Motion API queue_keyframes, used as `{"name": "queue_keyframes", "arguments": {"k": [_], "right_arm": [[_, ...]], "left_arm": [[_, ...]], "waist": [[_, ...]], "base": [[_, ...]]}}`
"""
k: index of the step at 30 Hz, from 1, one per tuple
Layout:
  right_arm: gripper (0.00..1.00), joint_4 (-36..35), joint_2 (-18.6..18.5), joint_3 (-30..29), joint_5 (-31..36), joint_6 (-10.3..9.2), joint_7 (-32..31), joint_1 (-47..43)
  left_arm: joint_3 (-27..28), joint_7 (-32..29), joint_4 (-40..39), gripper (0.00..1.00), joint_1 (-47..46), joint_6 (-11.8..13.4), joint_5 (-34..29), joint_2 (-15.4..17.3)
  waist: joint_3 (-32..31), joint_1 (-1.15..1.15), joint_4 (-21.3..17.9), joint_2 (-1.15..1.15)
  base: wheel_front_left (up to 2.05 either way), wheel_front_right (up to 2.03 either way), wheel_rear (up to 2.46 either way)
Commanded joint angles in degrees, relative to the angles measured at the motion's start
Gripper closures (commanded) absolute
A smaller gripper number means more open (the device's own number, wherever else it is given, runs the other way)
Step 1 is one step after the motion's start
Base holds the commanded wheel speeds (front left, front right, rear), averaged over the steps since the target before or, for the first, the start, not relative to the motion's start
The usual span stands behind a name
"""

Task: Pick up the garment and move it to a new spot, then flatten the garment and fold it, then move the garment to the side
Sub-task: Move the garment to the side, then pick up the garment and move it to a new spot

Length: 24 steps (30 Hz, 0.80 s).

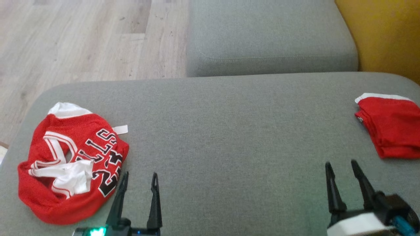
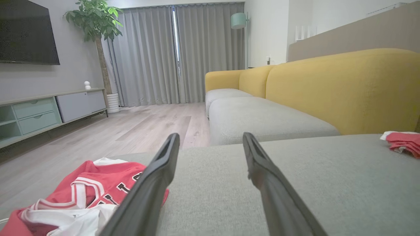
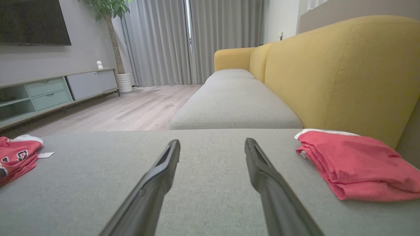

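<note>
Garment (image 1: pixel 70 164) crumpled on grey sofa seat (image 1: pixel 229 131); both grippers empty.
The red jersey garment lies bunched at the left end of the sofa seat, with white trim and black lettering showing. The left gripper (image 1: pixel 139 175) stands just beside the garment's right edge, fingers spread apart, holding nothing. The right gripper (image 1: pixel 339 163) is well apart toward the right end, fingers likewise spread and empty. A folded red cloth (image 1: pixel 392 131) rests at the right end, near the yellow backrest (image 1: pixel 387 32).
</note>
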<state>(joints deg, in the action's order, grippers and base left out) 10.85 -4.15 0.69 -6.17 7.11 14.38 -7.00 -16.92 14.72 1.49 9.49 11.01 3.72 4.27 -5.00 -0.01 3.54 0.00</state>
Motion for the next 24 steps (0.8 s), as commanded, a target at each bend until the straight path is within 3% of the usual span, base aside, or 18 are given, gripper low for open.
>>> {"name": "queue_keyframes", "arguments": {"k": [1,10,24], "right_arm": [[0.0,-2.3,-0.2,1.2,-0.5,0.37,0.6,0.9],[0.0,-4.1,0.4,0.6,1.5,0.37,0.6,-1.8],[0.0,-4.1,0.9,1.5,1.6,0.37,0.6,-2.6]], "left_arm": [[1.9,0.3,-1.6,0.0,-1.7,-0.5,-0.3,-0.1],[2.8,0.3,-1.2,0.0,0.2,-2.3,-0.3,-0.3],[2.9,0.3,0.0,0.0,0.0,-2.6,-2.0,-0.7]], "waist": [[-0.5,0.01,0.3,0.0],[-1.2,0.01,0.2,0.0],[-0.9,0.01,0.5,0.0]], "base": [[0.0,0.0,0.0],[0.0,0.0,0.0],[0.0,0.0,0.0]]}}
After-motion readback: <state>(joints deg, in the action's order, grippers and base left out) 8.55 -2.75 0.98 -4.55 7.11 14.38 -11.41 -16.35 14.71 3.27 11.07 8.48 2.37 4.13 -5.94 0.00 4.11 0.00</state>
